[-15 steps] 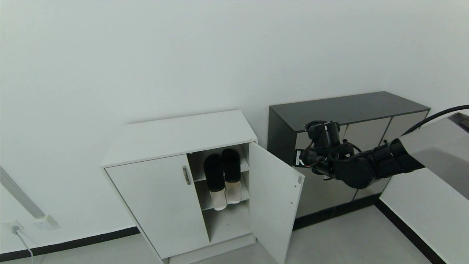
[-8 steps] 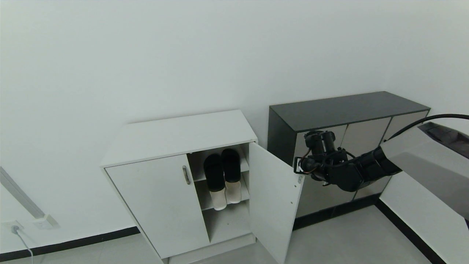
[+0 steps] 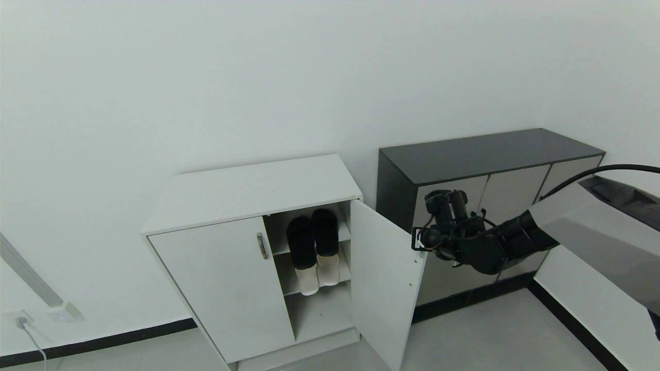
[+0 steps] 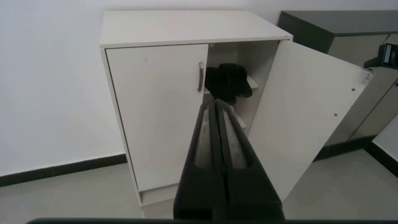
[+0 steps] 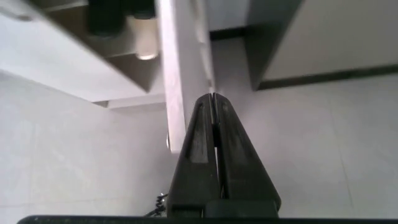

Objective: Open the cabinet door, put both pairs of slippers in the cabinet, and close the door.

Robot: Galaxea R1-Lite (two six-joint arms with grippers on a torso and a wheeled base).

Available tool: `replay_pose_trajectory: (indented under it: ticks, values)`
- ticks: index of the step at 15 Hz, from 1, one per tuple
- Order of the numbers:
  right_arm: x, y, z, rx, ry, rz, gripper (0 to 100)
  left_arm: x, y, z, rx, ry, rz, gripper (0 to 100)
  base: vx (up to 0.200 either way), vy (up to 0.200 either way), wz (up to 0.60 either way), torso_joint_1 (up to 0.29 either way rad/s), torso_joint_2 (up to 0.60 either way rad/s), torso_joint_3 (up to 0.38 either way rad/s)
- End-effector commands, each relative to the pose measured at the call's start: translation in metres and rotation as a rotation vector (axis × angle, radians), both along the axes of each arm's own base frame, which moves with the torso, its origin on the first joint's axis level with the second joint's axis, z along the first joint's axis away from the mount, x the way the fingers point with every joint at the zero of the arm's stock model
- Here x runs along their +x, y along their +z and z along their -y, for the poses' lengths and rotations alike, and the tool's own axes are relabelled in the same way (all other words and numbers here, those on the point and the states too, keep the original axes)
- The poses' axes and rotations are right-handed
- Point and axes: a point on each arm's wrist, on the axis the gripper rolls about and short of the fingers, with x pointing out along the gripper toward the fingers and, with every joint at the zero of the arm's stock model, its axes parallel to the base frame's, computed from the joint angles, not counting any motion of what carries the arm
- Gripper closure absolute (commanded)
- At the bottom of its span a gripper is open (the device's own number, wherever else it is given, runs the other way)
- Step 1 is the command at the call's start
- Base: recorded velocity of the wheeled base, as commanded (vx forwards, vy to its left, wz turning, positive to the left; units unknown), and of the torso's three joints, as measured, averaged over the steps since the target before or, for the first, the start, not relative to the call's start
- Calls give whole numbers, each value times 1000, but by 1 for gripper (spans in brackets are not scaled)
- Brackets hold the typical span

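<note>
Drops in the last second with right claw [image 3: 416, 240] pinched shut to the free edge of the open cabinet door [image 3: 384, 281], seemingly touching it, with both pairs of slippers [image 3: 301, 242] shelved inside the cabinet [image 3: 247, 193], and so leaves only the push to close.

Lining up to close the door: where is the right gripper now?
In the head view, the right gripper is on the right, at the upper free edge of the open cabinet door, in front of the dark cabinet.
</note>
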Motion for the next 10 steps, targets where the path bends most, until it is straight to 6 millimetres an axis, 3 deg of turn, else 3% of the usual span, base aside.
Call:
replay_pose_trajectory:
  ticks: [1, 7, 10]
  values:
    - [-7, 1, -5, -2, 17, -4, 100, 0, 0, 0, 0, 1, -2, 100, 0, 0, 0, 0, 0, 0]
    - [-54, 7, -46, -5, 152, -16, 100, 0, 0, 0, 0, 1, -2, 100, 0, 0, 0, 0, 0, 0]
    - [-73, 15, -56, 17, 205, 29, 100, 0, 0, 0, 0, 1, 0, 100, 0, 0, 0, 0, 0, 0]
